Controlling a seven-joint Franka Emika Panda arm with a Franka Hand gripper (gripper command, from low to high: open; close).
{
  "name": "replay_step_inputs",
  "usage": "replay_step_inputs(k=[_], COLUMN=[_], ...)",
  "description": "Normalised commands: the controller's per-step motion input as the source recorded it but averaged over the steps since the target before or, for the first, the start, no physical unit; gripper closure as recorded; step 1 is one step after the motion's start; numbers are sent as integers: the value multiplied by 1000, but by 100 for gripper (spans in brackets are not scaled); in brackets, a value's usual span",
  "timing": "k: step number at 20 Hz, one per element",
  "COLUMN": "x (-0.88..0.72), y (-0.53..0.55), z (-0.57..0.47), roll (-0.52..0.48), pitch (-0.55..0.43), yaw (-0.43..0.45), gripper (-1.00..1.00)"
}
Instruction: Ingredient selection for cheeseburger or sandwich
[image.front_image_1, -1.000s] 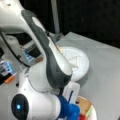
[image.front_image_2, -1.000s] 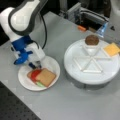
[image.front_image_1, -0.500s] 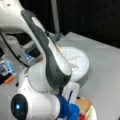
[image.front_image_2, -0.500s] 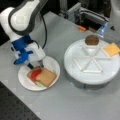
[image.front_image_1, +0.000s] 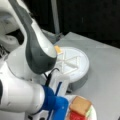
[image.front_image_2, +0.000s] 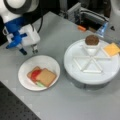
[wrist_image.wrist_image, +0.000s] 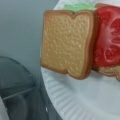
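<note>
The gripper (image.front_image_2: 28, 50) hangs empty, fingers parted and pointing down, arm bent above

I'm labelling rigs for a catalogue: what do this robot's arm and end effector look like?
The arm has rounded white shells with a dark grey panel, and a black cable runs down near the wrist. A bright blue fitting joins it to a boxy white end effector with two short dark fingers, as seen in a front view.

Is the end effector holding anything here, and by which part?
Nothing is held: the end effector hangs open and empty above the paper plate, beside the sandwich.
</note>
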Motion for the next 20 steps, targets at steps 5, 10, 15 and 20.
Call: replay_step_inputs(k=[5,10,15,20], x=[-291,-381,-502,-355], y=[627,826,454,228], z=[143,130,106,1], roll=[-671,-701,-563,-364], pitch=[-11,43,-5,30], yaw=[-265,-192,-23,-131], gripper=[-100,-100,-100,-100])
